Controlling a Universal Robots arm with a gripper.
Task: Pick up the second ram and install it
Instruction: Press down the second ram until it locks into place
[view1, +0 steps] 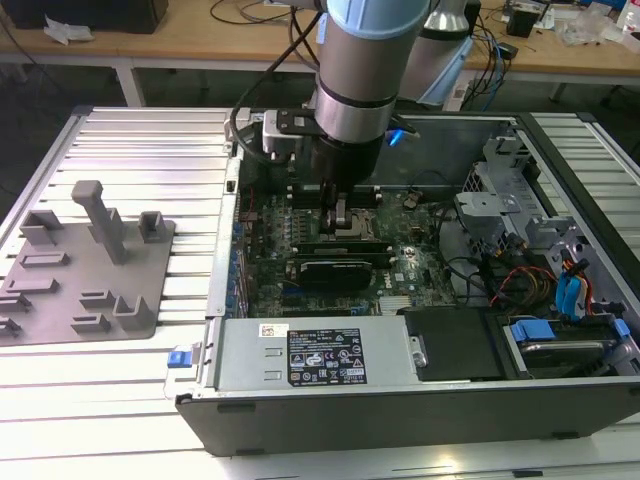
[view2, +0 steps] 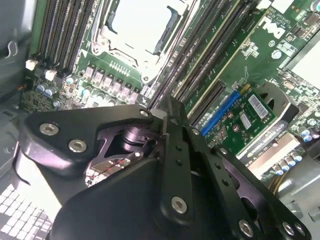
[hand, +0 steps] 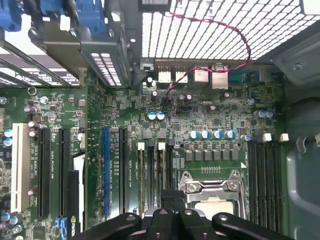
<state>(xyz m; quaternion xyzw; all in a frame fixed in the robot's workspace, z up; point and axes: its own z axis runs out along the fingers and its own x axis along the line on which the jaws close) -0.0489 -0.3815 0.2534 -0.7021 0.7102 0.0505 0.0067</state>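
The gripper is hovering low over the motherboard inside the open computer case, its fingers pressed together with nothing between them, the second ram seen edge-on in its slot. Any tilt or offset risks jamming the stick against a latch.

Second ram: long thin green stick, seen edge-on in both wrist views. It stands upright on its long edge in a memory slot with a white latch, just beside the processor socket, parallel to the neighbouring slots. Chips on its face not visible. Whether fully seated is unclear.
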